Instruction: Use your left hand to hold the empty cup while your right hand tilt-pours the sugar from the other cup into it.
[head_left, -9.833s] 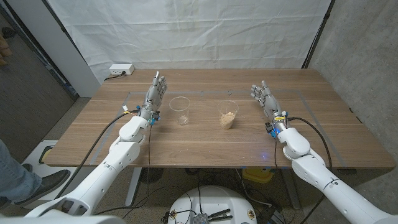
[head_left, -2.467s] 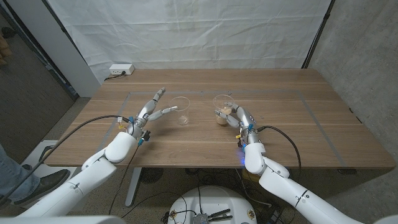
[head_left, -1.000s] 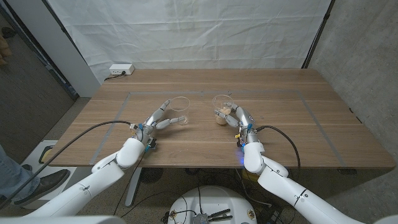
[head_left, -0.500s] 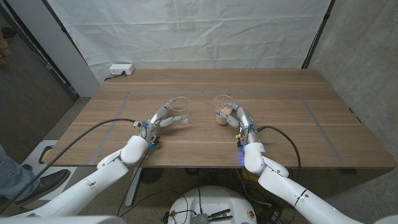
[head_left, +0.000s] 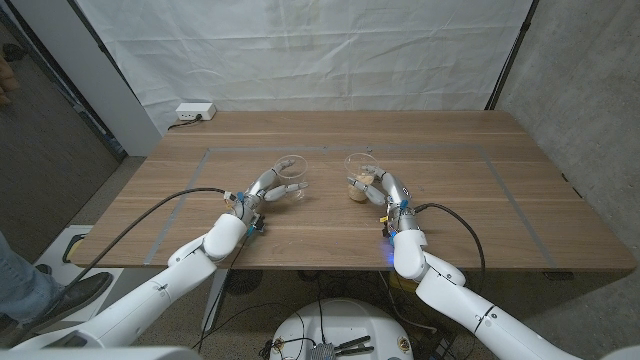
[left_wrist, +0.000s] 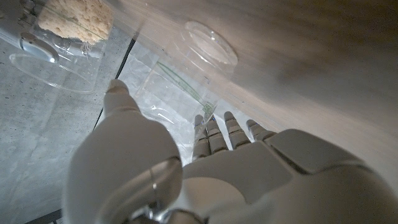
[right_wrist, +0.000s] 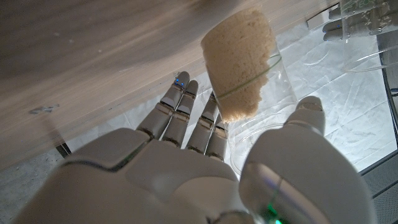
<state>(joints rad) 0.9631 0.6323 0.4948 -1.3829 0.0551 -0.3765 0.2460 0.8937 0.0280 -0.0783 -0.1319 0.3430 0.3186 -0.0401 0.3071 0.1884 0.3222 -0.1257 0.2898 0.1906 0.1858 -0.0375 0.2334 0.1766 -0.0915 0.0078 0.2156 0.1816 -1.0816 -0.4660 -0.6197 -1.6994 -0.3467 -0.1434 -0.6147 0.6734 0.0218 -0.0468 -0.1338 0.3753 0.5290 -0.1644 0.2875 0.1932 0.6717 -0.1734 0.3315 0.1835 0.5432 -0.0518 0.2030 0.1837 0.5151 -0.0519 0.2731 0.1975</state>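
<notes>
Reaching in over the wooden table (head_left: 470, 200), the left hand (head_left: 262, 190) has its pale, smooth fingers open around the empty cup (head_left: 290, 176), thumb on one side and the rest on the other; the left wrist view shows the thumb and fingertips (left_wrist: 214, 127) at the cup's thin wall, but the hand does not yet hold it. That cup is clear, thin plastic, round-mouthed and tapering to a smaller flat base, standing upright left of the table's middle. Just to its right, apart from it, stands the sugar cup (head_left: 361, 177), the same clear tapered shape, its lower part packed with a coarse, pale tan, grainy mass. The right hand (head_left: 386, 190) wraps this cup from the near right side; in the right wrist view the fingers pass behind it and the thumb (right_wrist: 308, 112) presses its wall. A white power strip (head_left: 195, 111) lies at the table's far left corner before a creased white cloth backdrop (head_left: 300, 50).
</notes>
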